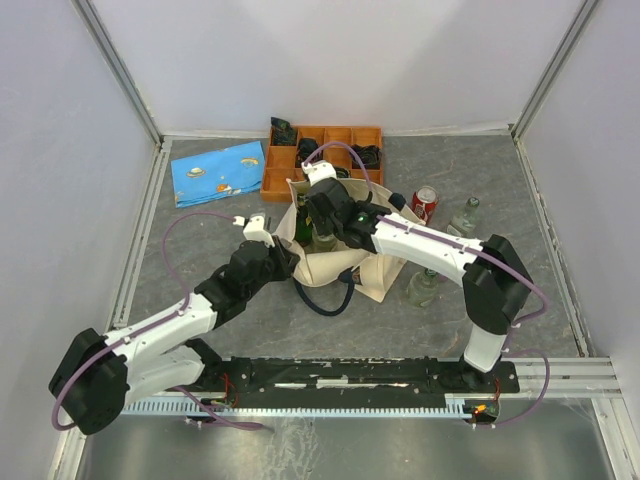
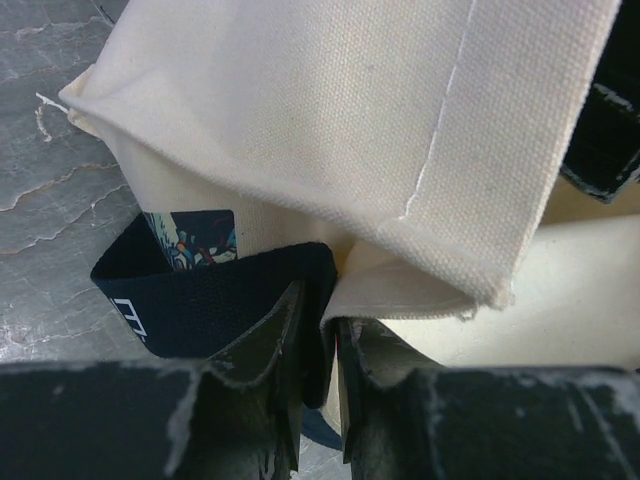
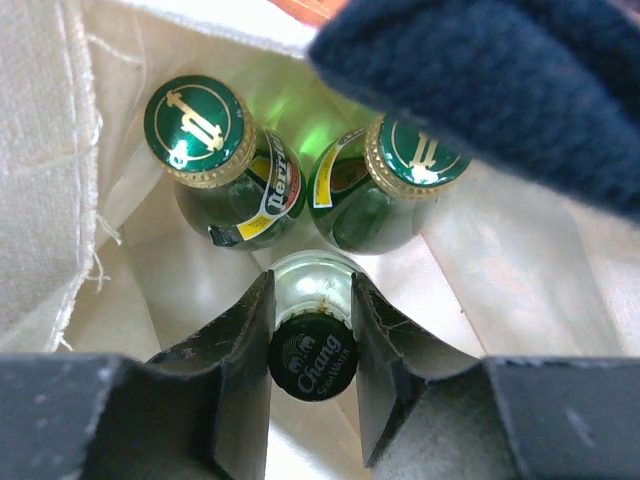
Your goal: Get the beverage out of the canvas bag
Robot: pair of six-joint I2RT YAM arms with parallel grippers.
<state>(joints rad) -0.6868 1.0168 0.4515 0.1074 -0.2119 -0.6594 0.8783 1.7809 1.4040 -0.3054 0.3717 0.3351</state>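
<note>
Tight inside the canvas bag (image 3: pixel 50 150): two green bottles (image 3: pixel 225 180) crowd the upper middle above the Chang bottle (image 3: pixel 312 365), navy strap (image 3: pixel 500 90) across the upper right. Overhead, bare table (image 1: pixel 205 245) opens centre left; a red can (image 1: pixel 424 203) and clear bottles (image 1: pixel 465 215) clutter the right.

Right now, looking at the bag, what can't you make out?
Top view: the inside of the bag is mostly hidden by the right claw.
Right wrist view: a blurred navy strap covers part of one green bottle; the body of the Chang bottle is hidden below its cap.
Left wrist view: the bag's print is mostly cut off by canvas above and strap below.
</note>
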